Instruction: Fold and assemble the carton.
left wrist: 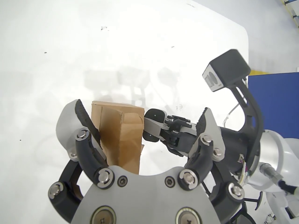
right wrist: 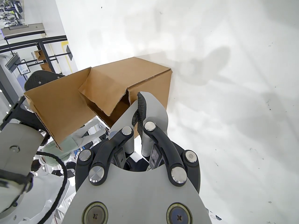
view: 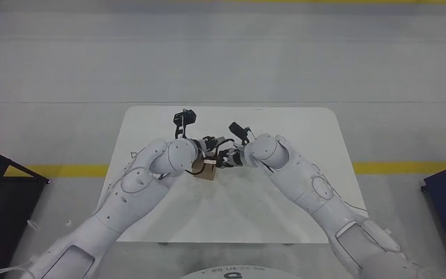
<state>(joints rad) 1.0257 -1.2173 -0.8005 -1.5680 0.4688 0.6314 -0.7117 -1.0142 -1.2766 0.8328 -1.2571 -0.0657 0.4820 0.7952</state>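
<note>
- Meeting over the middle of the white counter (view: 279, 202), the two arms angle in from its near edge, the left arm from the left and the right arm from the right.
- The left gripper (left wrist: 142, 107) has its fingers spread wide around the carton (left wrist: 121, 131). One ribbed pad (left wrist: 85, 117) lies against one side of the cardboard. The other finger (left wrist: 206, 122) stands apart from it, just beside the right gripper (left wrist: 149, 125).
- The right gripper's fingers are drawn narrow, almost together. Their tips sit at the opposite side of the carton, close to a flap edge. Whether any cardboard is pinched between them cannot be told.
- The carton is small and brown and sits between the two grippers at the counter's centre. The end towards the right wrist camera is open, with one flap bent partly inward and a larger flap sticking outward.
- Beyond it the counter surface carries a few small dark specks.
- Past the counter's far edge lies a grey floor (view: 223, 56).
</note>
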